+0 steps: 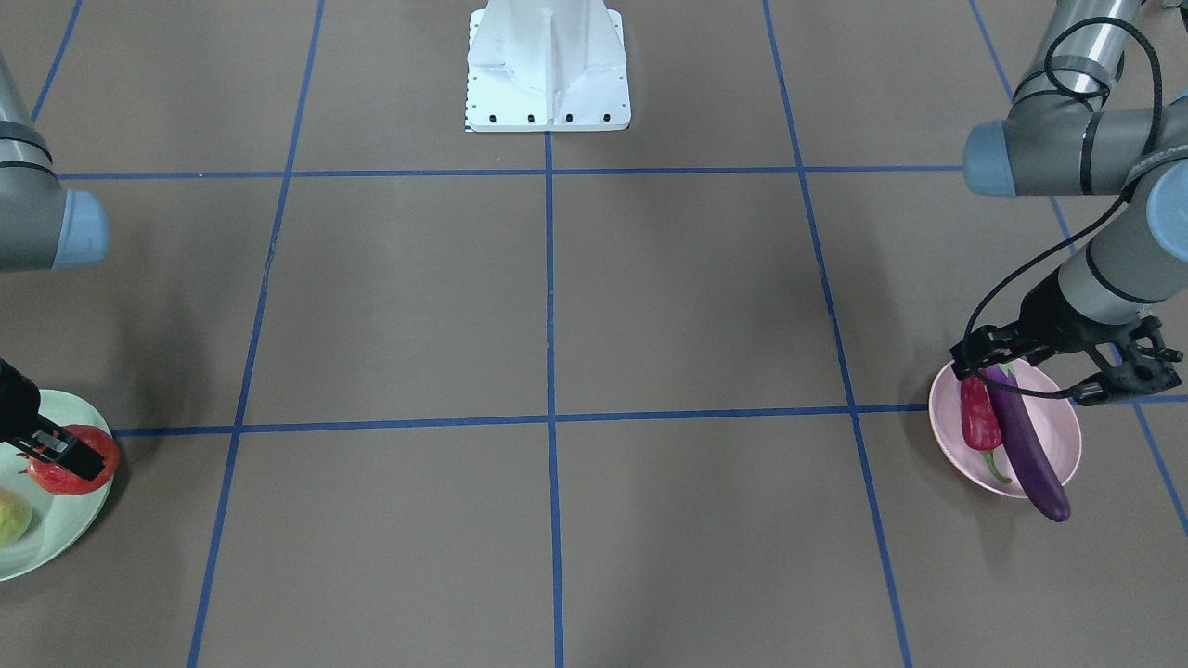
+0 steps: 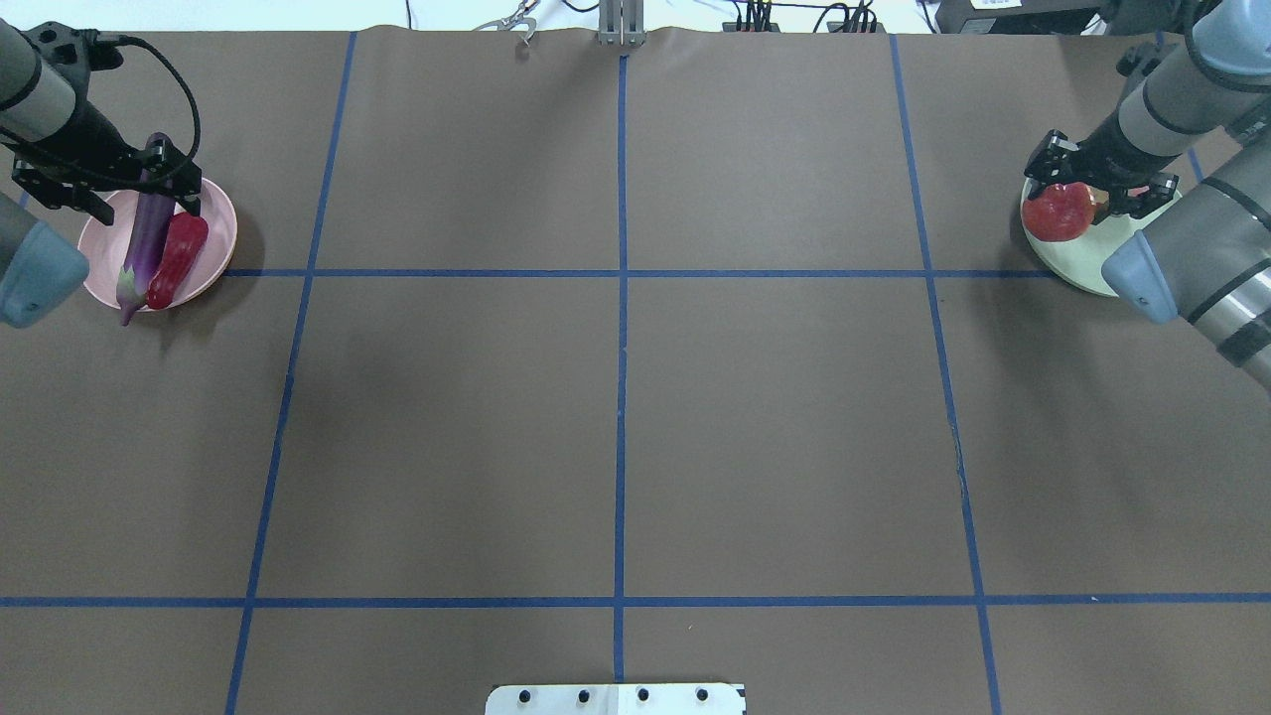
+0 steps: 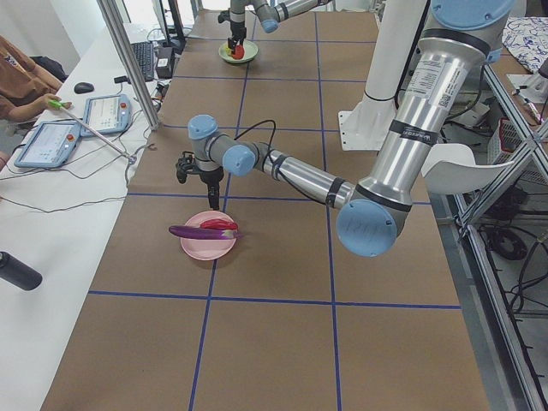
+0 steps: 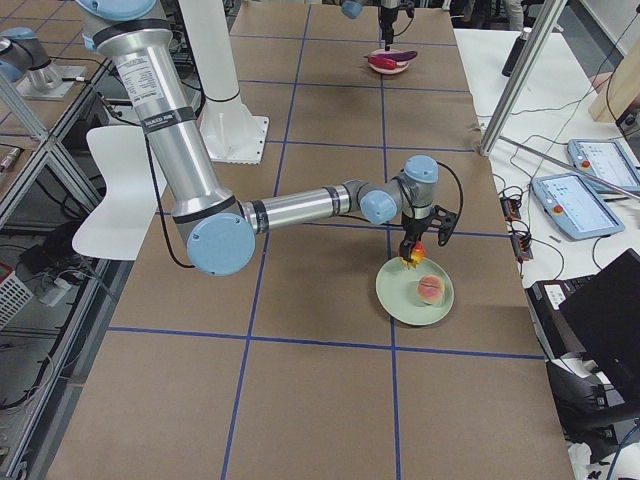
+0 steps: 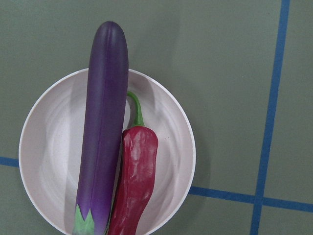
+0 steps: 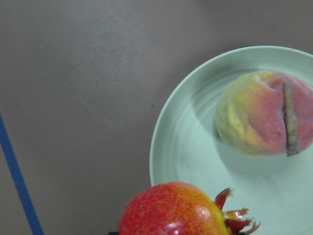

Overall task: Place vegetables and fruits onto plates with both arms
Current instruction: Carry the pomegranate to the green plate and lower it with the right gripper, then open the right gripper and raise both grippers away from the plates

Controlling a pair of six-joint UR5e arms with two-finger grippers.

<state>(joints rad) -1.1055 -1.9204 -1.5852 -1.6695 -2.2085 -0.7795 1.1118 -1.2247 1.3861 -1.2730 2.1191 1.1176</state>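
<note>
Where the robot stands, its white base (image 2: pixel 616 698) sits at the near edge of the bench (image 2: pixel 794 417), and blue tape lines (image 2: pixel 620 397) cross the brown top. Far off, toward the far left corner, the pink plate (image 2: pixel 220 233) holds the eggplant (image 2: pixel 144 243) and the chili (image 2: pixel 177 260), lying side by side and touching. The eggplant's round end sticks out past the far rim. The left gripper (image 2: pixel 146 204) hangs over this plate with its fingers spread wide and nothing in them. Toward the far right corner is the green plate (image 2: pixel 1077 268). The peach (image 6: pixel 259 112) lies on it. The right gripper (image 2: pixel 1097 189) is squeezed tight around the pomegranate (image 2: pixel 1055 212), which it holds over the plate's rim, on the side toward the middle of the bench
</note>
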